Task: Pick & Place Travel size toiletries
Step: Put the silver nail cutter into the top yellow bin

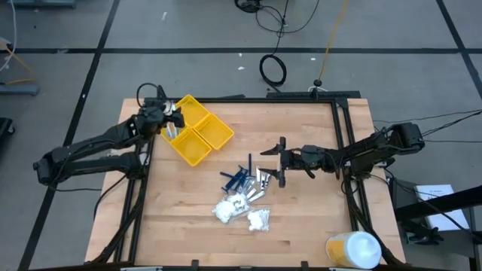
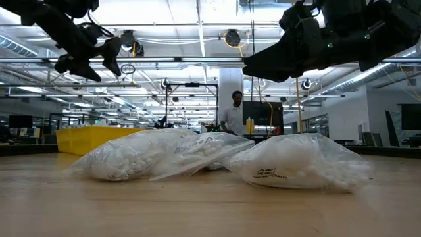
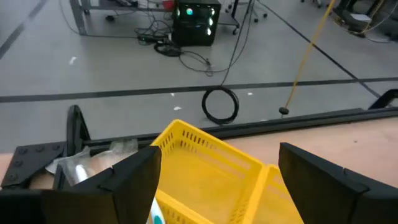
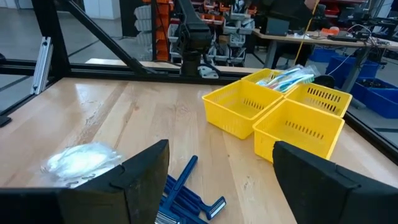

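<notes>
Pale wooden table (image 1: 301,218) with smooth visible grain; perforated glossy yellow plastic tray (image 4: 292,118); crinkly clear plastic bags (image 2: 296,161)

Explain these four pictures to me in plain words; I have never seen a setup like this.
Two dark robot arms work at a wooden table. One picture looks straight down, one looks level across the tabletop, and two come from cameras on the arms' wrists. The left end effector hangs open over the yellow tray, holding nothing; a packet already lies in a far compartment. The right end effector is open, empty, beside the pile in the middle: blue razors, silvery packets and clear bags of white lumps. A white-and-yellow container stands at the table's near right corner. A person stands far behind.
</notes>
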Available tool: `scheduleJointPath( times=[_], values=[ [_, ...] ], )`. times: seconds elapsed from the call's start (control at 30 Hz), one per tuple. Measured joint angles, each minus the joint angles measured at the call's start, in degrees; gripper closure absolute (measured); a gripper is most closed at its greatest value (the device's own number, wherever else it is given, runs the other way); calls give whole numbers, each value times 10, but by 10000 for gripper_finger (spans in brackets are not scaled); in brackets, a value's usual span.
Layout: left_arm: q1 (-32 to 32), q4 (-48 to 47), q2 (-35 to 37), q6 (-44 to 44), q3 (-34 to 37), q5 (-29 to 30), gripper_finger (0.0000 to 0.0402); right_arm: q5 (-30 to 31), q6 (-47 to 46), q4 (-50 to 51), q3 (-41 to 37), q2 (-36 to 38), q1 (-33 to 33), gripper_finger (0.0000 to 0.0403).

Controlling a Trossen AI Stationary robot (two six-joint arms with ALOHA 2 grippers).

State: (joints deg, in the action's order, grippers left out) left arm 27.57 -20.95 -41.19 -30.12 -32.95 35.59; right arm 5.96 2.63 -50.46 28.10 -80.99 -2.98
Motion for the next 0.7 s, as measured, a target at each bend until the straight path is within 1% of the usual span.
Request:
scheduleJointPath(
  times=[0.03, 0.13, 0.2, 0.27, 0.37, 0.47, 0.53, 0.63, 0.7],
  values=[
    [0, 0, 0, -2, 0, -11, 95, 0, 0, 2, 0, 0, 0, 129],
    [-4, 5, 0, 2, 0, -70, 102, 0, 0, 10, 0, 0, 0, 130],
    [-18, 28, 0, 15, 5, -101, 104, 0, -4, 26, 0, 0, 0, 132],
    [-46, 66, 0, 34, 19, -115, 105, 1, -5, 59, 2, 0, -5, 134],
    [-101, 179, -1, 61, 60, -118, 105, 18, -25, 162, 28, 0, -16, 139],
    [-149, 316, -1, 94, 114, -118, 105, 36, -67, 302, 73, 0, -26, 145],
    [-171, 392, -1, 112, 147, -117, 105, 65, -110, 376, 93, 0, -36, 148],
    [-189, 460, 0, 119, 185, -115, 105, 105, -196, 409, 98, 0, -49, 153],
    [-190, 486, -1, 118, 201, -102, 105, 105, -244, 418, 98, 0, -58, 156]
  ],
)
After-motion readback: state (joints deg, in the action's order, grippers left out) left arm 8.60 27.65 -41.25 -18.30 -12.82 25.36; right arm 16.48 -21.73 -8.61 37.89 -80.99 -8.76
